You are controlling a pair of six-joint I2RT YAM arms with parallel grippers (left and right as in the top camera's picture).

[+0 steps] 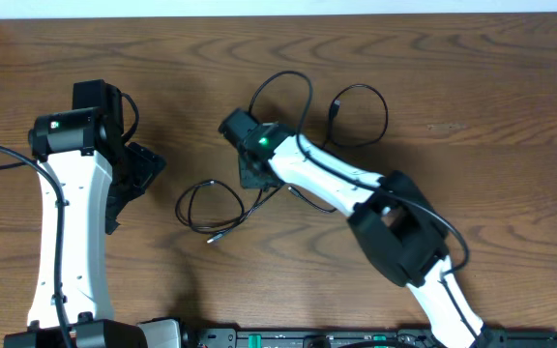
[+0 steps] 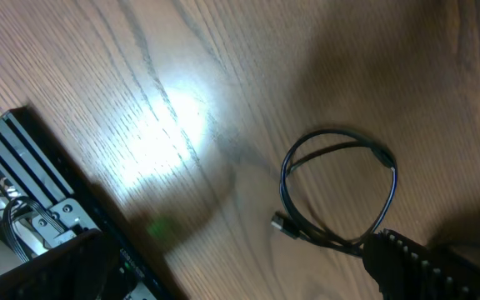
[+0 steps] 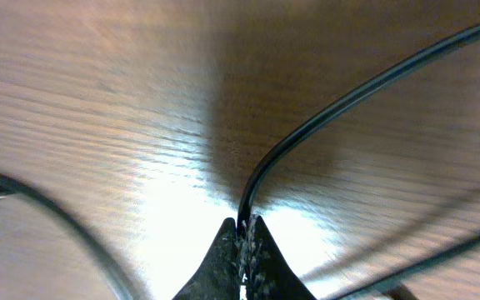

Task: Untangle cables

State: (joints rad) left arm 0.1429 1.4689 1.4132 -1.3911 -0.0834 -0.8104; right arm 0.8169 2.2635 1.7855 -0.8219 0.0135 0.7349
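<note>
Thin black cable lies in loops across the middle of the table. One loop with a small plug end lies left of my right gripper. Another loop curls to the right. In the right wrist view the right gripper is shut on a black cable strand that runs up and to the right. My left gripper stands open to the left of the loops. Its view shows the left loop and plug just ahead of the open left gripper.
The wooden table reaches to its back edge at the top of the overhead view. A black rail with electronics runs along the front edge between the two arm bases and shows in the left wrist view as the black rail.
</note>
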